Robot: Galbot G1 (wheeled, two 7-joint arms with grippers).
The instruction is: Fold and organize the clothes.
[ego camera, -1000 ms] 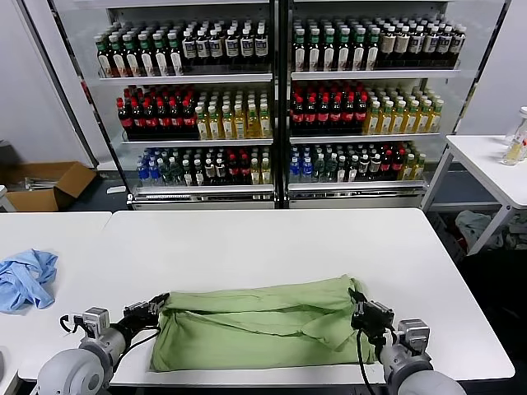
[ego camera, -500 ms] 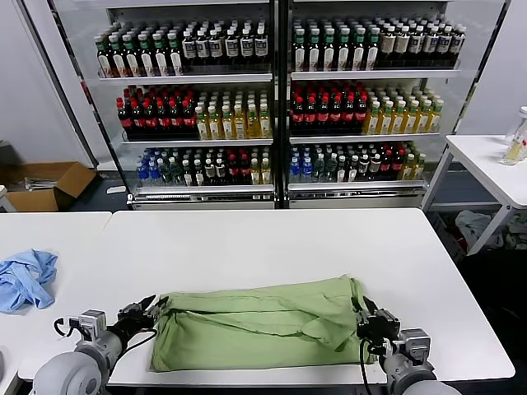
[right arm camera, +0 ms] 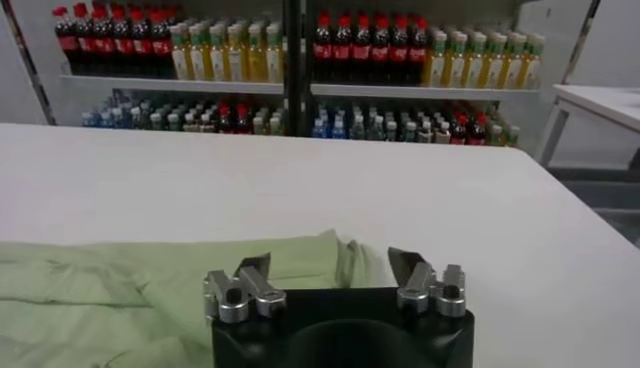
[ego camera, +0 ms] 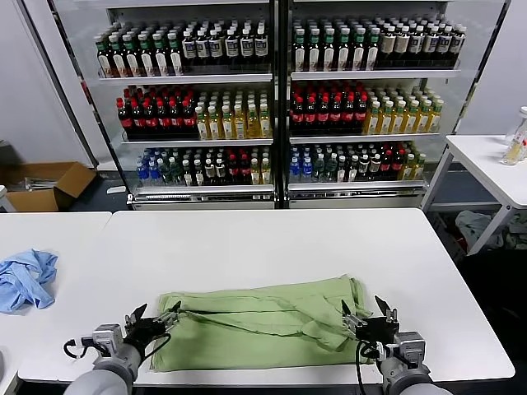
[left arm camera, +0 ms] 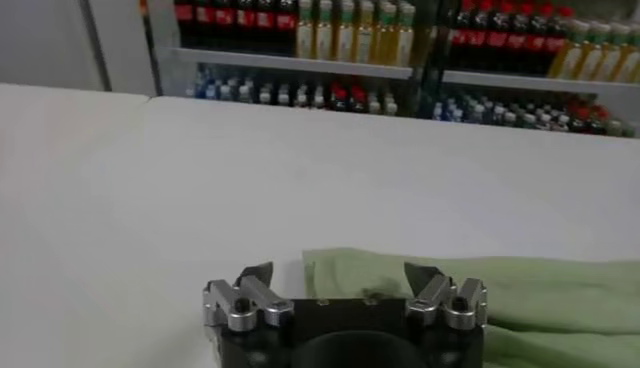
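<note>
The clothes, a light green shirt (ego camera: 263, 325), lie folded into a wide flat band near the table's front edge. My left gripper (ego camera: 153, 318) stands open just off the band's left end, holding nothing. My right gripper (ego camera: 367, 312) stands open at the band's right end, also holding nothing. In the left wrist view the left gripper (left arm camera: 340, 275) has its jaws spread wide, with the shirt's (left arm camera: 530, 295) corner lying just beyond them on the table. The right wrist view shows the right gripper (right arm camera: 330, 264) spread the same way, with the shirt's (right arm camera: 120, 285) end lying ahead of it.
A crumpled light blue garment (ego camera: 25, 280) lies on the neighbouring table at the far left. The white table (ego camera: 272, 239) stretches back to glass-fronted shelves of bottles (ego camera: 272, 99). A second white table (ego camera: 490, 164) stands at the right and a cardboard box (ego camera: 49, 185) on the floor at the left.
Both grippers have gone from shut on the shirt's far corners to open, letting it go, and have drawn back towards the front edge. The shirt has settled flat.
</note>
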